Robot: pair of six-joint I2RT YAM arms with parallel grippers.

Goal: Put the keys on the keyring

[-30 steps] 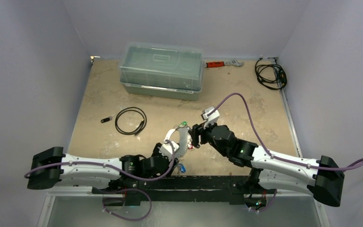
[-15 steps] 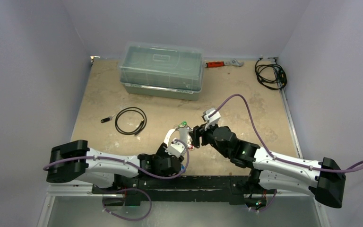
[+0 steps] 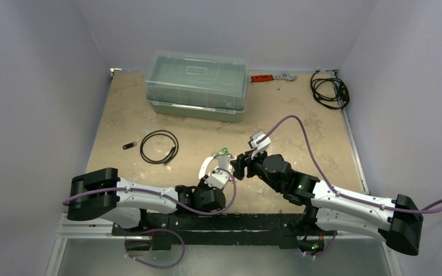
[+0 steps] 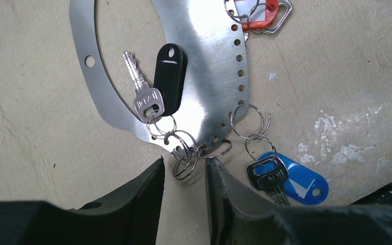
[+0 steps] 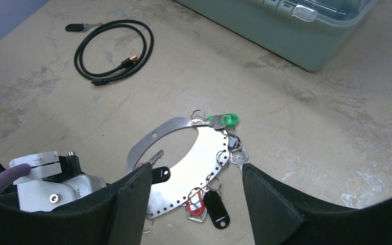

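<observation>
Keyring [image 4: 204, 51] lay by the near edge of the table [image 3: 121, 115].
Flat, silver, hole-rimmed, it carried tagged keys [image 4: 144, 94]; left gripper [image 4: 184, 166] stood narrowly parted, right gripper [image 5: 195, 173] spread wide.

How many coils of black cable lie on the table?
2. One coil lies left of centre, in front of the green box; the other coil sits in the far right corner. Others may be hidden.

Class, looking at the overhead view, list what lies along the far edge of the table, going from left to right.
Lidded box → orange-handled wrench → black cable bundle.
</observation>
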